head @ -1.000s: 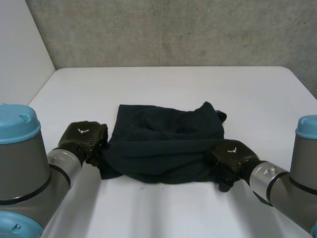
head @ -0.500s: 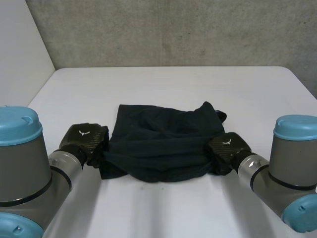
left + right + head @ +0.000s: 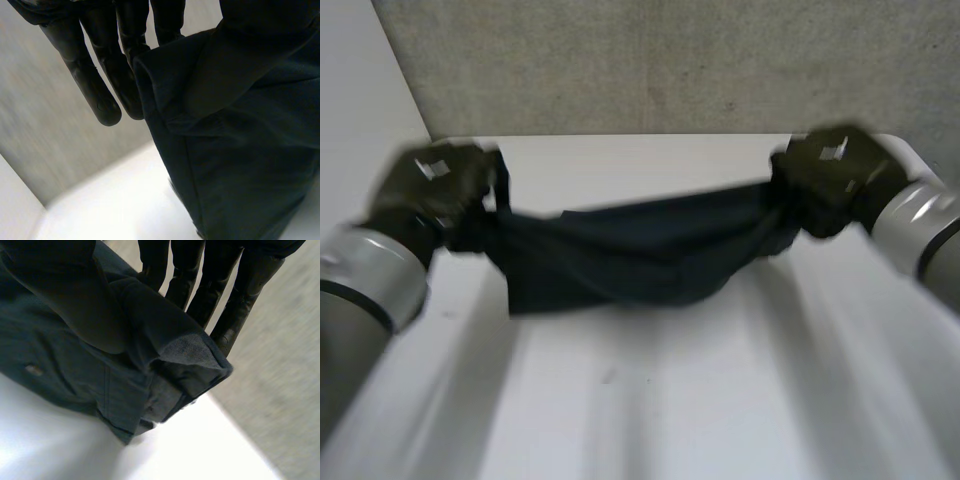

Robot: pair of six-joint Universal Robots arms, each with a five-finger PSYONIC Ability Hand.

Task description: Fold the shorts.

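The dark navy shorts point(image 3: 630, 255) hang in the air above the white table point(image 3: 670, 400), stretched sideways between my two hands and sagging in the middle. My left hand point(image 3: 435, 185) holds the left end and my right hand point(image 3: 830, 175) the right end, both raised to about the same height. In the left wrist view, cloth from the shorts point(image 3: 240, 150) is pinched beside the long fingers point(image 3: 95, 75) of the left hand. In the right wrist view, a bunched hem of the shorts point(image 3: 75, 355) is clamped against the right hand's fingers point(image 3: 240, 285).
A grey concrete wall point(image 3: 650, 60) stands behind the table's far edge. A white panel point(image 3: 360, 90) rises at the far left. The tabletop point(image 3: 115, 200) lies below the hanging cloth.
The right hand closed on the near right edge of the shorts. Both hands then rose, lifting the shorts off the table.
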